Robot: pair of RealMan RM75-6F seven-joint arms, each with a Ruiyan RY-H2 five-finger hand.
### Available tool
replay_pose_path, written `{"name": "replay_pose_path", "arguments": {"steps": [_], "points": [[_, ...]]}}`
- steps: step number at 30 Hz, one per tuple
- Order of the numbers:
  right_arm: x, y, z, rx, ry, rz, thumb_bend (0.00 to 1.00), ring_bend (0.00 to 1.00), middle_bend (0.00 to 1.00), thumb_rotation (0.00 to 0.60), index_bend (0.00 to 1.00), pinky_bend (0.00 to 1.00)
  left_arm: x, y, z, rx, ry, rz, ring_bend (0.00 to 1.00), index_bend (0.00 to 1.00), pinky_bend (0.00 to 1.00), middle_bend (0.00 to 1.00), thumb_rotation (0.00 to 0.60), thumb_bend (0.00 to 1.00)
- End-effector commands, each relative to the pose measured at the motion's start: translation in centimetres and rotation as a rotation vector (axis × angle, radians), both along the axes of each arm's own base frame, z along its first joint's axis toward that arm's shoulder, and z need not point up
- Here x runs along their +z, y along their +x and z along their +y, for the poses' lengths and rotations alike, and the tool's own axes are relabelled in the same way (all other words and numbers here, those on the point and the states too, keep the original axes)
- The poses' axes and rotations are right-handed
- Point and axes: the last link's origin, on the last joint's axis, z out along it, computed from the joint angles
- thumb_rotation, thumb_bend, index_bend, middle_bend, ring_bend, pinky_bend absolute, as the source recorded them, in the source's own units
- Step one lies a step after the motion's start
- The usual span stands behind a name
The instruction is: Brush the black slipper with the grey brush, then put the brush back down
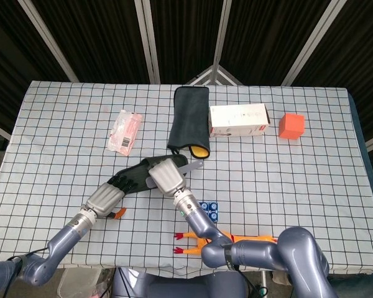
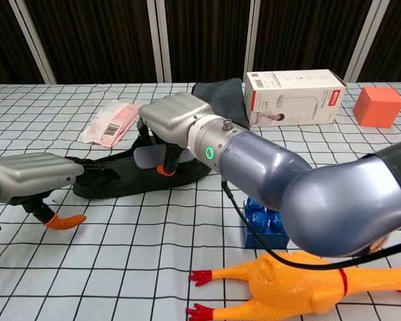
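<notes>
Checked table (image 1: pixel 298 186) carrying the black slipper (image 2: pixel 120 179), lying flat near its middle. Right hand (image 1: pixel 166 176), fingers (image 2: pixel 168 155) curled around the grey brush (image 1: pixel 190 167), holds it over the slipper. Left hand (image 2: pixel 30 175) rests at the slipper's end, fingers (image 1: pixel 125 180) extended onto it.

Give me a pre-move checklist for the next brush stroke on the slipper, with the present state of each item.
1. Right hand grips the grey brush: ok.
2. Brush over the black slipper: ok.
3. Bristles touching the slipper: cannot tell.
4. Left hand steadies the slipper's end: ok.
5. Blue blocks and rubber chicken apart from the slipper: ok.
6. Bare checked cloth beside the slipper for setting the brush down: ok.
</notes>
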Motion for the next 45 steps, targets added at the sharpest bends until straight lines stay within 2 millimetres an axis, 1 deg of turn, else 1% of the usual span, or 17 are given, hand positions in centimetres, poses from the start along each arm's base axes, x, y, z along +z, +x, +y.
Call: {"name": "replay_pose_path", "arguments": {"steps": [1,6,16,21,22,24,26,28,29,32,34,37,41,43,45], "points": [[0.0,-0.6,-0.4,-0.018,-0.004,0.005,0.74,0.52,0.54,0.600,0.70,0.57,0.1,-0.1,0.0,0.001,0.003,0.004,0.00,0.00,0.08,0.07,0.462,0.59],[0.4,-1.0,-1.0,-0.023,-0.023,0.014,0.74,0.52,0.54,0.600,0.70,0.57,0.3,-0.2,0.0,0.002,0.007,0.008,0.00,0.00,0.08,0.07,0.461,0.59],[0.8,-1.7,-1.4,-0.027,-0.044,0.036,0.74,0.52,0.54,0.600,0.70,0.57,0.3,0.0,-0.2,-0.002,0.004,0.005,0.00,0.00,0.08,0.07,0.459,0.59],[1.9,-2.0,-1.5,-0.022,-0.078,0.045,0.74,0.52,0.54,0.600,0.70,0.57,0.5,0.3,-0.3,-0.012,0.009,-0.012,0.00,0.00,0.08,0.06,0.445,0.59],[2.2,-2.2,-1.5,-0.022,-0.086,0.047,0.74,0.52,0.54,0.600,0.70,0.57,0.5,0.5,-0.3,-0.018,0.012,-0.019,0.00,0.00,0.08,0.05,0.438,0.58],[2.9,-2.5,-1.6,-0.025,-0.104,0.051,0.74,0.52,0.54,0.600,0.70,0.57,0.7,0.8,-0.4,-0.042,0.025,-0.043,0.00,0.00,0.08,0.02,0.429,0.55],[3.6,-2.8,-1.8,-0.035,-0.122,0.055,0.74,0.52,0.54,0.600,0.70,0.57,0.8,1.3,-0.5,-0.081,0.046,-0.087,0.00,0.00,0.08,0.00,0.425,0.44],[4.2,-3.1,-1.9,-0.047,-0.132,0.059,0.74,0.52,0.54,0.600,0.70,0.57,1.1,1.5,-0.6,-0.119,0.062,-0.132,0.00,0.00,0.08,0.00,0.421,0.37],[4.5,-3.3,-1.9,-0.053,-0.139,0.065,0.74,0.52,0.54,0.600,0.70,0.57,1.3,1.7,-0.7,-0.140,0.071,-0.157,0.00,0.00,0.08,0.00,0.418,0.34],[5.3,-3.8,-2.0,-0.066,-0.152,0.072,0.75,0.52,0.54,0.600,0.70,0.57,2.1,1.8,-1.1,-0.183,0.090,-0.210,0.00,0.00,0.08,0.00,0.410,0.30],[5.8,-4.3,-1.9,-0.088,-0.150,0.066,0.75,0.52,0.54,0.600,0.70,0.57,3.1,1.7,-1.5,-0.207,0.113,-0.246,0.00,0.00,0.08,0.00,0.398,0.29],[6.7,-5.5,-1.8,-0.131,-0.145,0.062,0.75,0.52,0.54,0.600,0.70,0.57,5.1,1.1,-2.2,-0.229,0.168,-0.279,0.00,0.00,0.08,0.00,0.372,0.27],[8.1,-7.7,-1.9,-0.182,-0.161,0.100,0.75,0.52,0.54,0.600,0.70,0.57,7.7,-0.7,-2.9,-0.187,0.248,-0.294,0.00,0.00,0.08,0.00,0.385,0.23],[8.4,-8.8,-1.8,-0.223,-0.140,0.096,0.75,0.52,0.54,0.600,0.70,0.57,8.6,-1.4,-3.2,-0.155,0.269,-0.291,0.00,0.00,0.08,0.00,0.388,0.21],[8.8,-10.7,-1.7,-0.272,-0.115,0.114,0.75,0.52,0.54,0.600,0.70,0.57,9.5,-2.1,-3.4,-0.143,0.296,-0.286,0.00,0.00,0.08,0.00,0.388,0.21]]}}
